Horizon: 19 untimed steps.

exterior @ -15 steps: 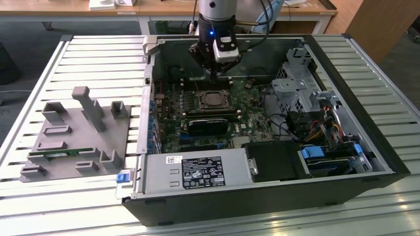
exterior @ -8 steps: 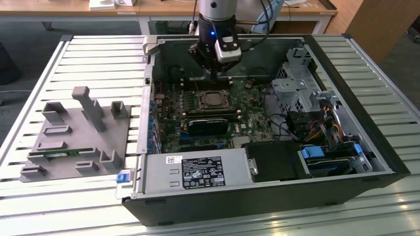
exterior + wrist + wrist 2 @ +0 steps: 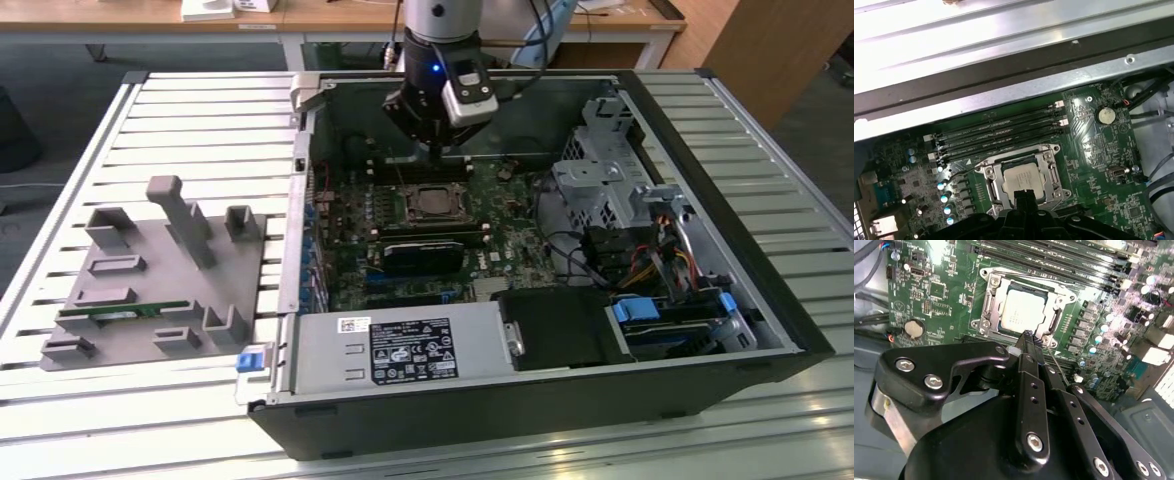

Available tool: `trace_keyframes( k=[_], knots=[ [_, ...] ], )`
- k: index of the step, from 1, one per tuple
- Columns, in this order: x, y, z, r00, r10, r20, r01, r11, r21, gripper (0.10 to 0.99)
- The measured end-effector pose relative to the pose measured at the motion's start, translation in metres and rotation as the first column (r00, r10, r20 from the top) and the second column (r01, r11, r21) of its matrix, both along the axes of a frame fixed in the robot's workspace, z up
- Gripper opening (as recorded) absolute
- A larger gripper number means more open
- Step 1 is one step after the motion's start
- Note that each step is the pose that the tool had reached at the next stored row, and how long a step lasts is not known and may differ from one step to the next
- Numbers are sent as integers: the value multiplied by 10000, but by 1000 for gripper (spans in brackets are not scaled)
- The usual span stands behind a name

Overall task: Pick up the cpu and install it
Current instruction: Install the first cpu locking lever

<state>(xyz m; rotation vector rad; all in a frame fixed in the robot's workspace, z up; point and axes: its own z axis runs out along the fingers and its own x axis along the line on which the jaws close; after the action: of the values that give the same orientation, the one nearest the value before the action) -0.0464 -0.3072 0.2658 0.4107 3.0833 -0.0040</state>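
The cpu (image 3: 430, 203), a small square chip with a pale metal top, lies flat in the metal-framed socket (image 3: 430, 188) on the green motherboard inside the open computer case. Both wrist views show the cpu (image 3: 1024, 310) (image 3: 1024, 177) seated in the socket frame. My gripper (image 3: 447, 150) hangs just above the socket, toward the back of the case. Its black fingertips (image 3: 1026, 336) meet at one point over the edge of the socket, with nothing between them. The gripper (image 3: 1021, 192) is shut and apart from the chip.
A black ribbed block (image 3: 420, 255) sits in front of the socket, and memory slots (image 3: 999, 132) run behind it. The power supply (image 3: 400, 350), cables and drive cage (image 3: 601, 180) crowd the case. A grey fixture (image 3: 147, 280) holding a green memory stick (image 3: 120, 312) lies at the exterior view's left.
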Motion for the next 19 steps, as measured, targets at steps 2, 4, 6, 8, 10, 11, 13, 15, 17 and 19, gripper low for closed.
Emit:
trace_keyframes(
  k=[2,4,6,8,10,11,13,15,17,19],
  knots=[
    [0,0,-1,9997,259,0,-259,9997,0,106],
    [0,0,-1,9986,528,0,-528,9986,0,106],
    [0,0,-2,9962,869,0,-869,9962,0,106],
    [0,0,-3,9922,1244,0,-1244,9922,0,106],
    [0,0,-3,9872,1593,0,-1593,9872,0,106],
    [0,0,-3,9845,1756,0,-1756,9845,-1,106],
    [0,0,-4,9801,1985,0,-1985,9801,0,106],
    [0,0,-4,9786,2059,0,-2059,9786,0,106],
    [0,0,-4,9775,2107,0,-2107,9775,0,106],
    [-2,0,-5,9767,2145,0,-2145,9767,0,106]
  ],
)
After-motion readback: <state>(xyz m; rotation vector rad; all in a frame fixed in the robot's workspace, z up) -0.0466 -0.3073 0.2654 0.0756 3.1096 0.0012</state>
